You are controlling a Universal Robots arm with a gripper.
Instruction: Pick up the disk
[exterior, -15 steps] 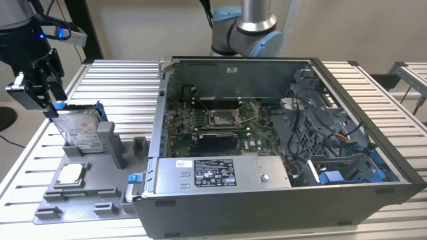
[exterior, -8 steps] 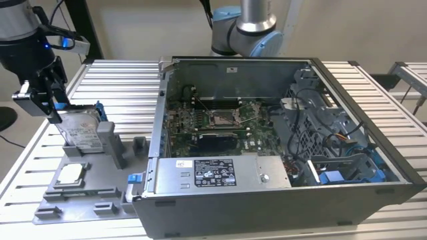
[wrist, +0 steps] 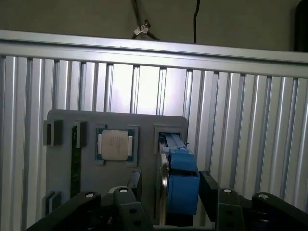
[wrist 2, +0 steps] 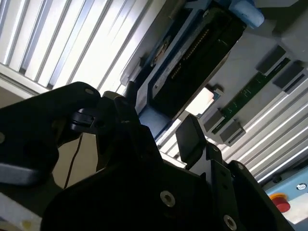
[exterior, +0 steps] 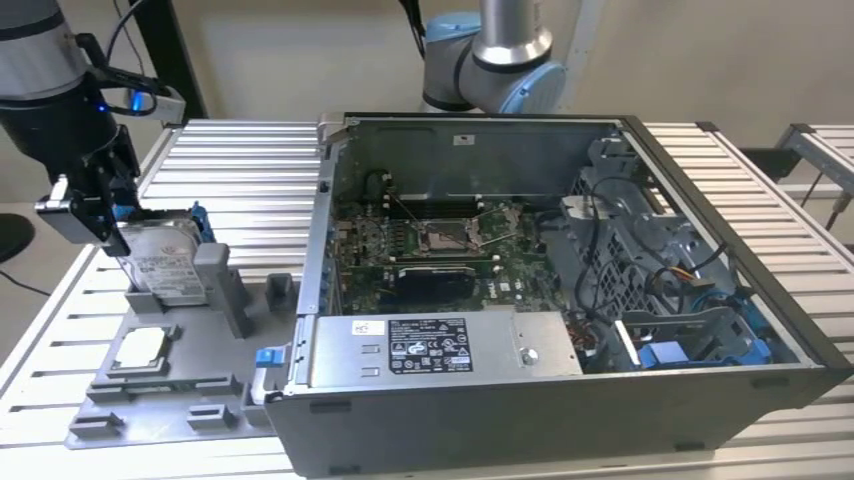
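**Almost at the grasp: end effector brackets the standing disk**

Here the disk (exterior: 167, 262), a flat rectangular silver-grey metal hard drive with a white printed label, clipped in a bright blue plastic frame, stands on edge in a slotted holder. The holder is on the flat grey fixture plate (exterior: 180, 395), near the exterior view's left. The black two-fingered end effector (wrist: 171, 178) is at the drive's upper end. In the first wrist view its fingers (wrist: 209, 185) sit one on each side of the blue frame, spread wider than the drive. There is a visible gap on one side, and the other finger is just beside the frame. As far as shows, it has hold of nothing.

The step in hand looks like the final lining-up before the grasp; the pick itself is not yet done. The next move would call for the fingers to close squarely on the drive's two broad sides. After that it would need a pull straight along the slot, since a sideways tug could jam the drive against the holder's walls.

Near the holder, on the same plate, a small square silver chip (exterior: 140, 347) lies in its own recess, apart from the fingers. The plate rests on the ribbed aluminium desk (exterior: 240, 160). A large open grey computer case (exterior: 534, 425) stands next to it, toward the exterior view's right.
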